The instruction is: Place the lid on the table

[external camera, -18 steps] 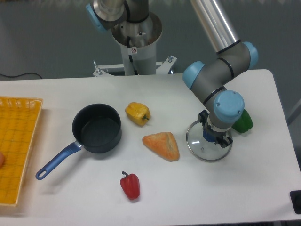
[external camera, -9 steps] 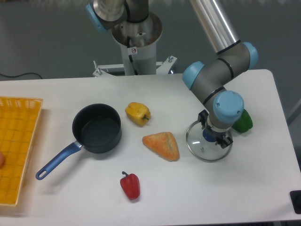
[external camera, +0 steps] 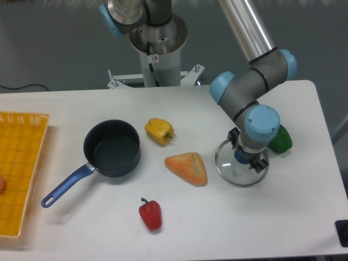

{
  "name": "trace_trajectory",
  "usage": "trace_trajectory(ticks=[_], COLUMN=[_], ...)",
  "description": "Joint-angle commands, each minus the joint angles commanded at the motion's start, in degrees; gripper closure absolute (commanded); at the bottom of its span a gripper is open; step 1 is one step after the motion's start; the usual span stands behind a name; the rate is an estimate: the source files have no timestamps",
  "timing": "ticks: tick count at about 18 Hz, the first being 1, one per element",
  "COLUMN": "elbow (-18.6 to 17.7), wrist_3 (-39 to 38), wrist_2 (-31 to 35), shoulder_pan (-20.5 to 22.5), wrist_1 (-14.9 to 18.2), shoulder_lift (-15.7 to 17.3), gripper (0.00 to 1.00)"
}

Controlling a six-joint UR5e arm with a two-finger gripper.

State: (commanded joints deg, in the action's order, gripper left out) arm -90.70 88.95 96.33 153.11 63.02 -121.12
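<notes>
Since the earlier frame almost nothing is changing: only the arm's wrist is shifting very slightly to the left, and the lid is staying in the same place.

From the fixed camera, I am seeing the lid (external camera: 235, 173) lying flat on the white table (external camera: 272, 223), at the right side, between the orange wedge-shaped piece (external camera: 187, 168) and the green pepper (external camera: 281, 140). The gripper (external camera: 242, 159) is standing straight down over the blue knob at the lid's centre. The fingers are open on either side of the knob and are apart from it.

Further left, the dark blue saucepan (external camera: 111, 148) is sitting uncovered, with its handle pointing toward the lower left. A yellow pepper (external camera: 159, 131) is lying just beside the pan, a red pepper (external camera: 150, 214) is lying nearer to the front edge, and the orange gridded tray (external camera: 19, 168) is resting at the left border.
</notes>
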Motion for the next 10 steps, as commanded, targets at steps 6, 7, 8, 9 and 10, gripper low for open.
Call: trace_trajectory(ticks=[6, 7, 8, 9, 10], elbow=[3.2, 3.7, 3.8, 3.8, 3.9], wrist_3=[0.3, 0.5, 0.6, 0.7, 0.7], wrist_2=[-0.1, -0.1, -0.2, -0.3, -0.4], shoulder_pan=[-1.3, -1.3, -1.3, -1.4, -1.3], wrist_1=[-0.2, -0.2, -0.3, -0.3, -0.3], shoulder_lift=[1.1, 1.1, 1.7, 2.2, 2.7], gripper=[0.00, 0.00, 0.00, 0.00, 0.00])
